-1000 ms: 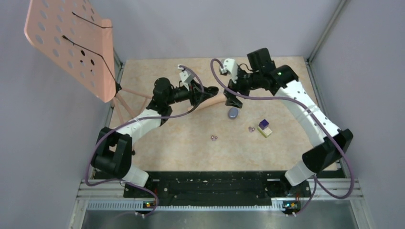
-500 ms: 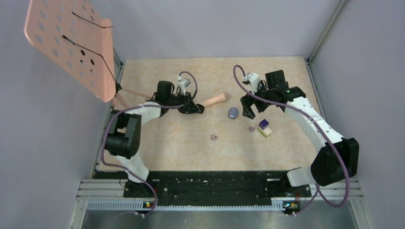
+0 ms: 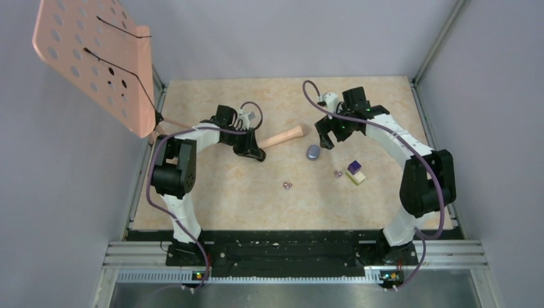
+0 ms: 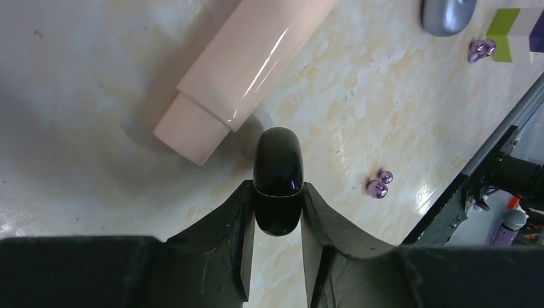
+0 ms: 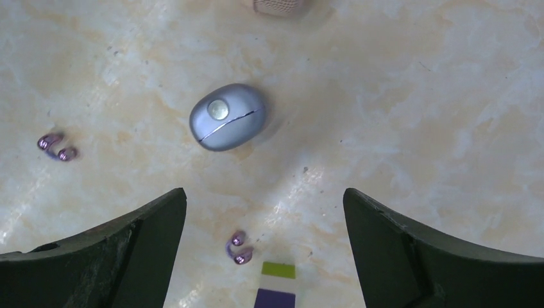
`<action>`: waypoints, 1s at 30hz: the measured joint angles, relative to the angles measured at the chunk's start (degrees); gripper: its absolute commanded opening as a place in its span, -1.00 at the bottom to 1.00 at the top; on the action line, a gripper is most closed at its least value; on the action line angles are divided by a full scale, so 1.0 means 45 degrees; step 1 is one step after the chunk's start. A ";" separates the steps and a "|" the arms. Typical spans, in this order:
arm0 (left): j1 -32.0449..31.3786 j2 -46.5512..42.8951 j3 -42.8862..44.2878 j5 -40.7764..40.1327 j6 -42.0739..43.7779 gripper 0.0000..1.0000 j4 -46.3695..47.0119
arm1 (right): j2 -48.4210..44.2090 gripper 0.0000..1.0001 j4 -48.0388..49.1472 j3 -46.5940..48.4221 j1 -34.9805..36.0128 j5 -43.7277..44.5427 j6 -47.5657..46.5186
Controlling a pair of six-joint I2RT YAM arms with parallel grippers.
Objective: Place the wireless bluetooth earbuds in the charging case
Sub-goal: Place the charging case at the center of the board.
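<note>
Two lots of earbuds [image 3: 288, 185] lie loose on the table [image 3: 224, 205], each a pair of glossy purple beads touching. One lot sits between table centre and the near edge. The other lot [image 5: 238, 249] is further toward the right edge, just beside the block [image 3: 355, 172], which is purple over cream w/ a green face. None are in the case [image 5: 228, 117]. The case is a grey-blue oval approx. at table centre, resting on the surface, seam line closed, small round button on top. Left gripper [image 4: 278, 187]: fingers clamped on a black item [image 4: 278, 160], glossy and rounded w/ a thin seam round it; cannot tell what it is. It is held low over the table on the left side of centre, just off the cut end of the pink cylinder [image 4: 250, 58]. The cylinder lies flat and aslant toward the far edge, its other end near the case but apart from it. Right gripper [image 5: 264, 192]: fingers spread wide, nothing between them, hovering on the far-edge side of the case. In the right wrist view the case lies ahead of the gap and apart from both fingers. A pink perforated board [image 3: 90, 58] on a stand rises beyond the far left corner.
</note>
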 measured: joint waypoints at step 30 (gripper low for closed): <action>-0.0986 -0.3347 -0.2079 -0.3944 0.0330 0.97 0.0578 | 0.4017 0.47 0.0413 0.1972 0.3395 0.5474 0.6499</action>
